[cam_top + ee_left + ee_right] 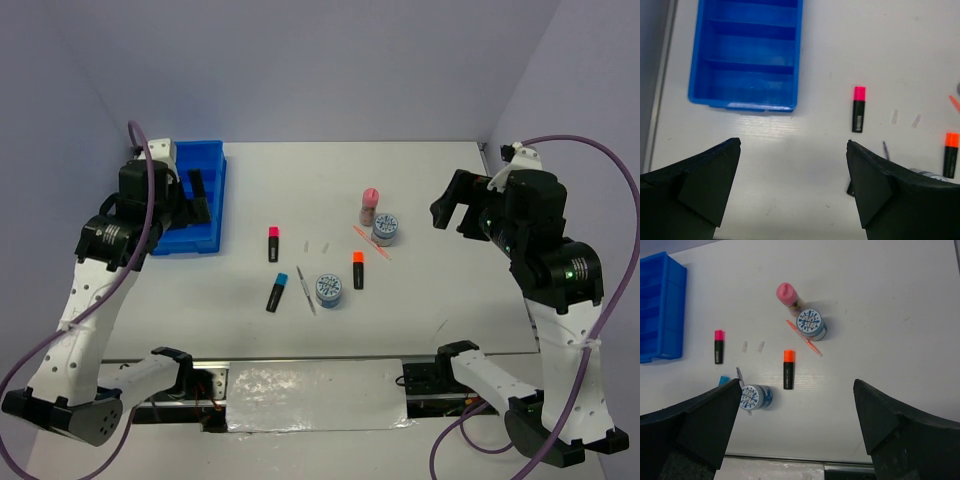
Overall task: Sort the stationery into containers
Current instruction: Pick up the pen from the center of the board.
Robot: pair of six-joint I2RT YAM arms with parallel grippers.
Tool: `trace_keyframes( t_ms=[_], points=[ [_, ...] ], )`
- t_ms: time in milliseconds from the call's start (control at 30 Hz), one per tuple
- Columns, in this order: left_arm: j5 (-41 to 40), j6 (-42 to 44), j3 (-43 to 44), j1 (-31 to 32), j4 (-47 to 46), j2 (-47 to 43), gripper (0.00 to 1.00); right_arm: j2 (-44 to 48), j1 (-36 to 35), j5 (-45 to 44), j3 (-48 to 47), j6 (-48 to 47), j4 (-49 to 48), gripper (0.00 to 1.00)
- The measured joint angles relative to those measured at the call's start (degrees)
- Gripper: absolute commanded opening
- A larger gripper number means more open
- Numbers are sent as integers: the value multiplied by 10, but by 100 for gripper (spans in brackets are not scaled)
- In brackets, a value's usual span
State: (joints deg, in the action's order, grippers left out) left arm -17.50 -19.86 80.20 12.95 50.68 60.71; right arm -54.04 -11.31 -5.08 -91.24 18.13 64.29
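Note:
The blue tray [200, 160] with long compartments stands at the back left, and my left gripper [200, 198] hovers open over its right side, nothing between its fingers. The stationery lies mid-table: pink highlighter [272, 243], blue highlighter [277, 291], orange highlighter [358, 269], two blue-white tubs [328, 289] [385, 228], a pink-capped tube [369, 207], an orange stick [372, 243] and a grey stick [306, 292]. My right gripper [452, 218] hangs open above the table, right of the tube and tub. In the left wrist view the tray [745, 55] shows empty.
Two tiny clear bits [315, 246] lie between the pink highlighter and the orange stick. The table's near edge, with a metal strip [315, 385], runs between the arm bases. Purple cables loop from both arms. Grey walls close the back and sides.

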Motion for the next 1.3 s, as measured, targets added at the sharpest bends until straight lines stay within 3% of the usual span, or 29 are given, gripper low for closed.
trace_keyframes(
  t_ms=[167, 367, 567, 767, 1133, 1167, 1267, 1300],
  points=[
    [34, -33, -28, 43, -53, 59, 99, 0, 0, 19, 16, 2, -9, 100],
    [54, -81, -69, 140, -150, 253, 92, -12, 0, 65, 22, 3, -21, 100],
    [65, -107, -94, 144, -193, 405, 91, -8, 0, 104, 49, 2, -33, 100],
    [68, -121, -89, 144, -233, 460, 87, -1, 0, 125, 66, 0, -35, 100],
    [53, -124, -40, 144, -254, 513, 50, -12, 0, 139, 69, -13, -43, 100],
    [50, -126, -41, 144, -254, 513, 34, -13, 0, 140, 69, -14, -43, 100],
    [44, -137, -42, 144, -258, 512, 0, -14, 0, 140, 69, -15, -43, 100],
    [43, -135, -42, 144, -258, 510, 0, -14, 0, 141, 69, -15, -44, 100]
  ],
)
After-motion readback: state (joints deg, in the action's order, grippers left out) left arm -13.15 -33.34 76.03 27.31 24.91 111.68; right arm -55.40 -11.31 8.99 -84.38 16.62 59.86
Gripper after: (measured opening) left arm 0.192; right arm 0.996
